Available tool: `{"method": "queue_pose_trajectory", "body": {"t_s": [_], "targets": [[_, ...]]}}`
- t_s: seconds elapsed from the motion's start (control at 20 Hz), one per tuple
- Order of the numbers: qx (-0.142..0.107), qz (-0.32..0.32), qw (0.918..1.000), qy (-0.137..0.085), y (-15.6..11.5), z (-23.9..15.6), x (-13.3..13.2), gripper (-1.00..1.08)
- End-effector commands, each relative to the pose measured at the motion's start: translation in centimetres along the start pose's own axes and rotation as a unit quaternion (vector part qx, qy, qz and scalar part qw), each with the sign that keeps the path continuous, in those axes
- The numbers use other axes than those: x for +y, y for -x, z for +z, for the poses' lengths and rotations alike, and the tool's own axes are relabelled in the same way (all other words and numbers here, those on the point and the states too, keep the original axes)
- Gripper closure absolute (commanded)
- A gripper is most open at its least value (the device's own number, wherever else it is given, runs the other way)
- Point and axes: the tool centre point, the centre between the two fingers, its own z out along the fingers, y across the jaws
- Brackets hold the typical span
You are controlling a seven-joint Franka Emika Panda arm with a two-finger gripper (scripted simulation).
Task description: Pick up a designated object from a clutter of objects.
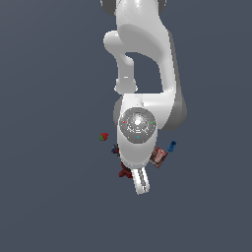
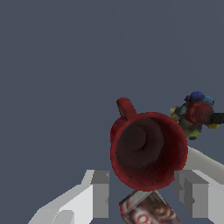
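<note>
Presently: hand (image 2: pixel 144 194) open, fingers astride red mug (image 2: pixel 146 151) | brown packet (image 2: pixel 148 212) just beside | multicoloured toy (image 2: pixel 194 113) near.

I see one uniform dark slate-blue ground (image 1: pixel 49 206) filling the exterior view edge to edge. I can make out no seam, horizon line or corner anywhere on it. The wrist view gives me the same flat blue-grey surface (image 2: pixel 52 65), matte and untextured. Lighting looks even and diffuse; I note no bright patches on the ground in either view. I cannot tell floor from tabletop.
</note>
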Motion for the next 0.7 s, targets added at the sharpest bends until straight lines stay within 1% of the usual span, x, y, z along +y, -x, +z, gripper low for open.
{"method": "queue_pose_trajectory", "body": {"t_s": [0.0,0.3,0.65], "targets": [[0.001,0.029,0.9996,0.002,0.0,0.9,-0.5,-0.20],[0.004,0.077,0.9970,0.005,-0.1,2.5,-1.2,-0.20],[0.006,0.102,0.9948,0.006,-0.1,3.3,-1.5,-0.20]]}}
